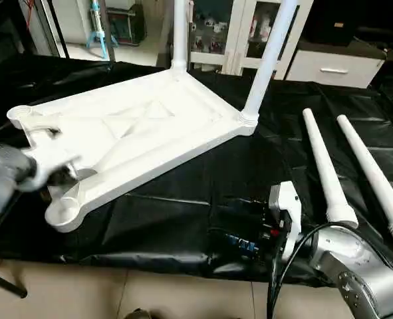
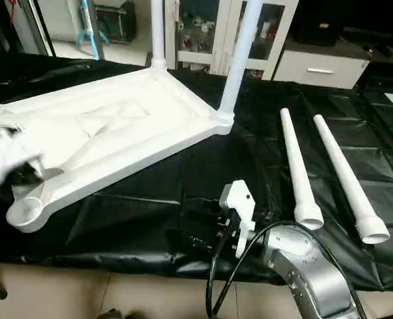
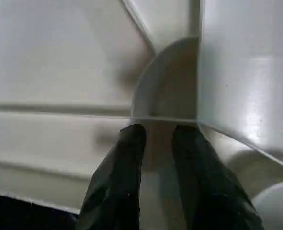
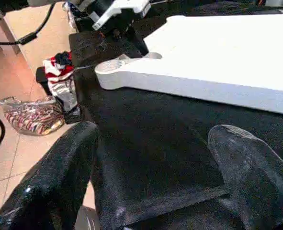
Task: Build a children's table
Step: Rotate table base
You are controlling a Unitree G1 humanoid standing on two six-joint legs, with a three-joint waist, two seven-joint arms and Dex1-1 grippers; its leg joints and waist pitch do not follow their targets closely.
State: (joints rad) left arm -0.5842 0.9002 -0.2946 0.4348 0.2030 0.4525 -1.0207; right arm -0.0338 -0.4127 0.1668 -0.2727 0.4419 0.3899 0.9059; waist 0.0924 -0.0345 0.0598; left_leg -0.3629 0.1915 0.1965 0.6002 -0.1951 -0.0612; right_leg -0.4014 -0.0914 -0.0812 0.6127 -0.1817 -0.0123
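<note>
The children's table top (image 1: 149, 126) lies upside down on the black cloth, its X-ribbed underside facing up. Two white legs (image 1: 269, 60) (image 1: 179, 33) stand upright in its far corners. Two loose legs (image 1: 326, 166) (image 1: 372, 173) lie side by side on the cloth to the right. My left gripper (image 1: 53, 174) is at the top's near left short edge, between the two corner lobes. Its black fingers (image 3: 131, 143) are closed narrowly on a white rib there. My right gripper (image 4: 155, 134) hovers open over the cloth near the front edge, between the top and the loose legs, holding nothing.
The black-cloth work table (image 1: 203, 179) ends close in front of me, with tiled floor (image 1: 149, 292) below. A black cable (image 1: 282, 266) loops off my right forearm. White cabinets (image 1: 329, 66) stand behind. A patterned bag (image 4: 31, 115) lies on the floor.
</note>
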